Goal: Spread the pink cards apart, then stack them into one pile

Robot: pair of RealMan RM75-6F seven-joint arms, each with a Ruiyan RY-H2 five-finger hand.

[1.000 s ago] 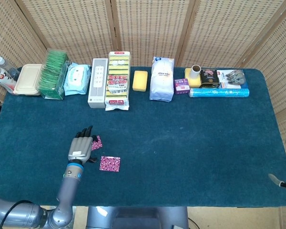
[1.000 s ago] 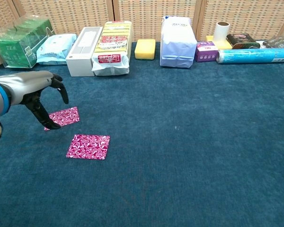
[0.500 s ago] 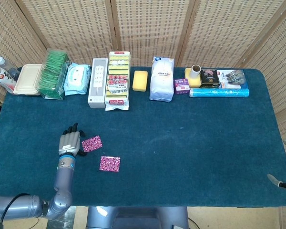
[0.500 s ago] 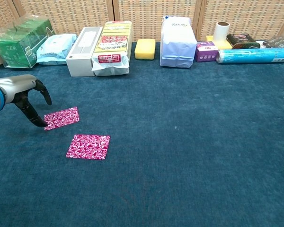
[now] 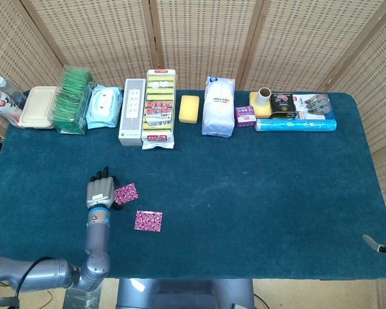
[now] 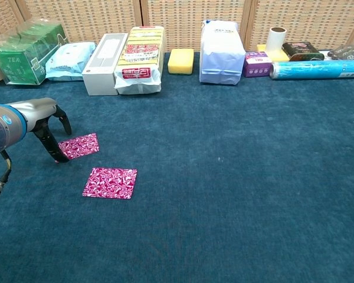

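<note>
The left hand (image 5: 100, 191) has a silver-grey back and black fingers (image 6: 49, 140). A blue ring marks the wrist of its silver-grey forearm.

Backdrop: a folding screen (image 5: 199, 38) of woven, perforated tan panels in wooden frames stands behind my table.
Table: a dark blue, carpet-like cloth (image 5: 257, 193) covers the whole top, with rounded far corners.
Floor: a strip of pale floor (image 5: 309, 295) shows past the near edge.
Light: even and soft, with only faint shadows on the cloth.
</note>
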